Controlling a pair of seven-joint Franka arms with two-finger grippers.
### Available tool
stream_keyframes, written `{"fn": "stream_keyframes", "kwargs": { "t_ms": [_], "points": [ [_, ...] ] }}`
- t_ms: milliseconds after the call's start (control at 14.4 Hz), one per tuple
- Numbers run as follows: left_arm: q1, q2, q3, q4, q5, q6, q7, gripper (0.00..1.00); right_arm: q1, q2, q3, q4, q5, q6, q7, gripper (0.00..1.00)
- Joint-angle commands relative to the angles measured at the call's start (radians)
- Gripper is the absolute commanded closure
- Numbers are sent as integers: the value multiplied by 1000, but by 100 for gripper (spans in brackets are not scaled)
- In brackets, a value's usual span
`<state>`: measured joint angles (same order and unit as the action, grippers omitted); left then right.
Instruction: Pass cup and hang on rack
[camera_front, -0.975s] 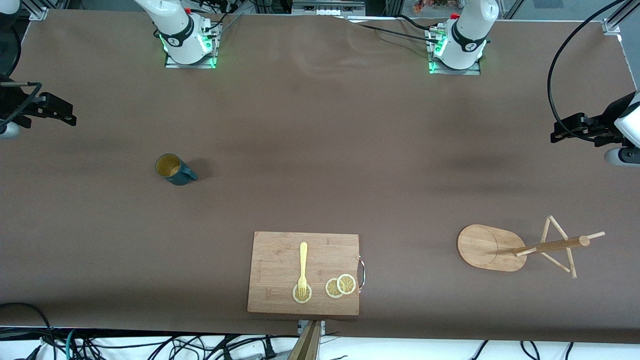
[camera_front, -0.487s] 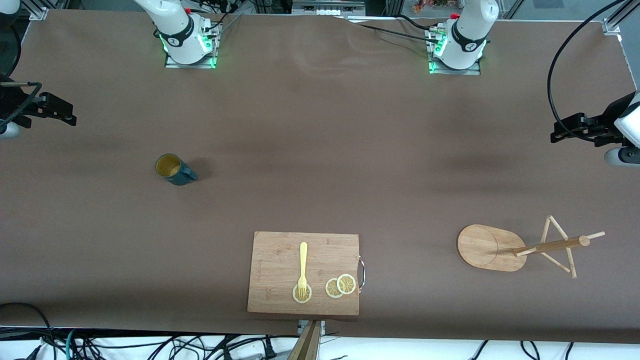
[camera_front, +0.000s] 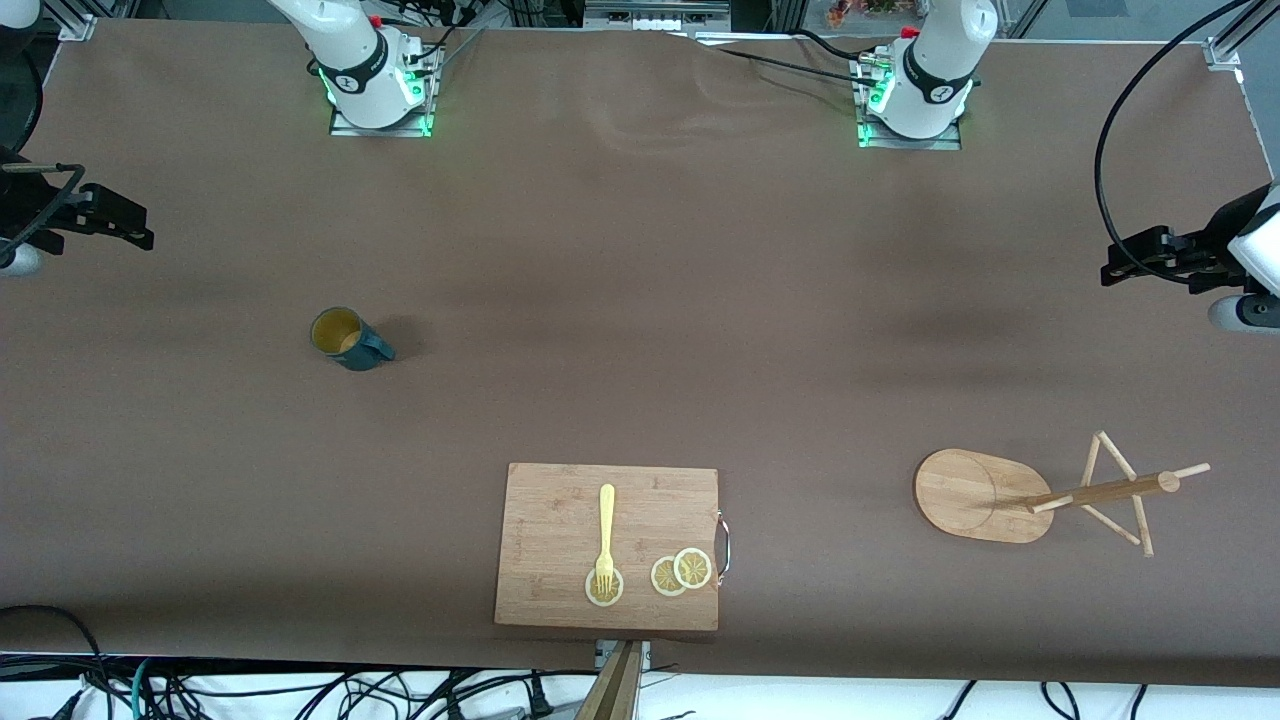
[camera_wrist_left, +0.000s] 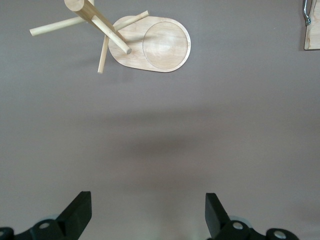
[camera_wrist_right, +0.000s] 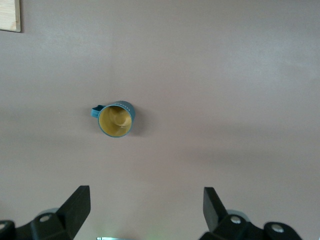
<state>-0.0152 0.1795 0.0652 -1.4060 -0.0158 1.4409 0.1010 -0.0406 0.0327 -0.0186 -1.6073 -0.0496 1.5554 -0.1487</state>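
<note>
From the front I see the cup (camera_front: 348, 339) upright on the table (camera_front: 640, 300) toward my right arm's end, the rack (camera_front: 1040, 492) toward my left arm's end, and both my grippers raised at the table's ends, waiting. My left wrist view shows my left gripper (camera_wrist_left: 148, 215) spread wide above bare table, the rack well apart. My right wrist view shows my right gripper (camera_wrist_right: 146, 212) equally wide and empty, the cup standing untouched.

The dark teal cup (camera_front: 348, 340) stands upright on the worktop (camera_front: 640, 300) toward the right arm's end, yellowish inside showing. The light wooden rack (camera_front: 1040, 495) stands near the worktop's front edge, toward the left arm's end.
</note>
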Motion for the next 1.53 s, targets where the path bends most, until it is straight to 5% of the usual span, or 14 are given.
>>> {"fn": "stream_keyframes", "kwargs": {
  "t_ms": [0,557,1044,1253,1462],
  "points": [
    [-6,14,5,28,-19,-7,-12,0,-18,-8,20,-5,-6,-9,0,0],
    [-6,14,5,28,-19,-7,-12,0,-18,-8,20,-5,-4,-12,0,0],
    [-6,14,5,28,-19,-7,-11,0,28,42,77,-13,-18,-199,11,0],
    [-5,14,5,28,-19,-7,-9,0,31,18,77,-116,-10,-157,17,0],
    [-6,14,5,28,-19,-7,-11,0,31,-63,72,-312,-9,47,18,0]
  ]
}}
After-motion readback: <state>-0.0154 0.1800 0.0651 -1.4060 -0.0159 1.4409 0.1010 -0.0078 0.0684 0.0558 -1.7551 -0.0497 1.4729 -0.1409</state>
